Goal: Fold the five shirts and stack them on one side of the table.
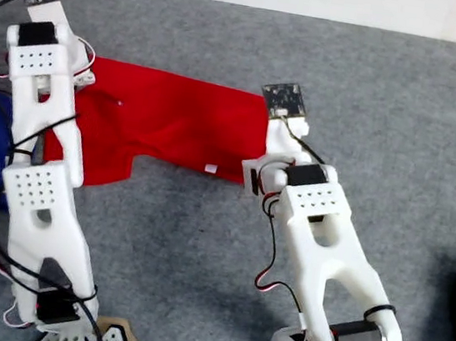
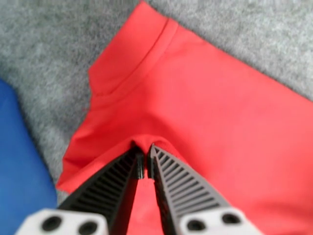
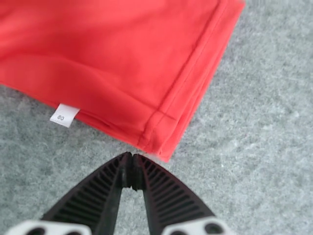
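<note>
Fabric of the red shirt (image 1: pixel 175 122) bunches, clamped in the left gripper (image 2: pixel 145 157) near the collar (image 2: pixel 133 73). The right gripper (image 3: pixel 131 165) is closed, empty, just off the shirt's hem (image 3: pixel 194 73); a one-sided pull could skew it

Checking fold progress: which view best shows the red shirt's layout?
High view: nearly the whole red shirt folded in half lengthwise. The left wrist view shows its collar, fabric pinched by the left end effector. The right wrist view shows a hem corner, the right end effector shut beside it.
</note>
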